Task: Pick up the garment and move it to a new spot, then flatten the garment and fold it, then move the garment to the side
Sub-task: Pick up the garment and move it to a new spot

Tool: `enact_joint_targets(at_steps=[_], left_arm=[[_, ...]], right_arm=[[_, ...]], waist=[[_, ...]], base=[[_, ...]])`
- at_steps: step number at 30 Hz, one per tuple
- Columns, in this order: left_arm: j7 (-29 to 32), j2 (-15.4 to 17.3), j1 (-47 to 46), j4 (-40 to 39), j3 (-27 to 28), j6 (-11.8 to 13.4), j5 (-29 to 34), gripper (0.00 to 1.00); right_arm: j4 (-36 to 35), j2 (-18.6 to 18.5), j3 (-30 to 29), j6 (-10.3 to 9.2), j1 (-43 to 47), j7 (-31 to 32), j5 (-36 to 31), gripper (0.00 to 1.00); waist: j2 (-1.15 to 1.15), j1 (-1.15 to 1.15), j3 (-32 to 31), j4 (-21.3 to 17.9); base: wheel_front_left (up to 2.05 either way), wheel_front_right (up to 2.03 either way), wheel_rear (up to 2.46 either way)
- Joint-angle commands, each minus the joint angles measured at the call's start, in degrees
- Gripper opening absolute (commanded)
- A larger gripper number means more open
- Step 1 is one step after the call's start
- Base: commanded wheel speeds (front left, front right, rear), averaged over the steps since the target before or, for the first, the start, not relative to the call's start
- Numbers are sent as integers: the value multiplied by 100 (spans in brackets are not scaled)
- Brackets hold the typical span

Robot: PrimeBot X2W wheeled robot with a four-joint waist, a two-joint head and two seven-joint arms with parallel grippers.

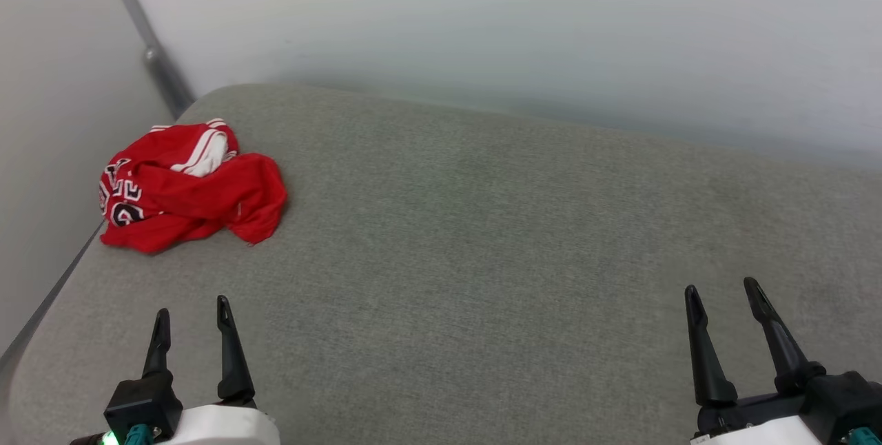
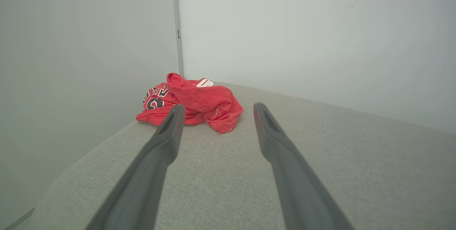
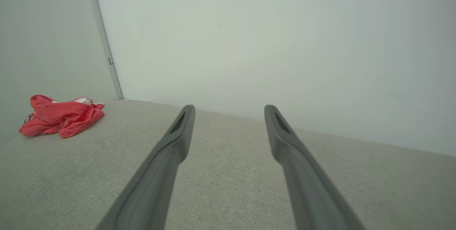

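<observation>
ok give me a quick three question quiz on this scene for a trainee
1. True or false: the garment lies spread flat on the grey cushioned surface.
2. Which gripper is nearer the garment? A) left B) right C) both equally near
3. Fill in: both grippers are ____ and hold nothing.

Key:
1. False. It lies crumpled in a heap near the surface's far left corner.
2. A. The left gripper sits just in front of the heap, and the right gripper is far across the surface.
3. open
</observation>
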Motion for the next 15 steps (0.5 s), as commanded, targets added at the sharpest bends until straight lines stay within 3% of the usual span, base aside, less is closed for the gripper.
enact_joint_targets(at_steps=[1, 15], left_arm=[[-16, 3, 44, -31, 40, 27, -16, 100], [-16, 3, 88, -55, 227, 137, -87, 100]], right_arm=[[-21, 0, 4, -2, -35, -12, -45, 100], [-28, 0, 45, -2, -18, -12, -186, 100]], waist=[[0, 0, 15, 265], [0, 0, 83, 1246]], base=[[0, 0, 0], [0, 0, 0]])
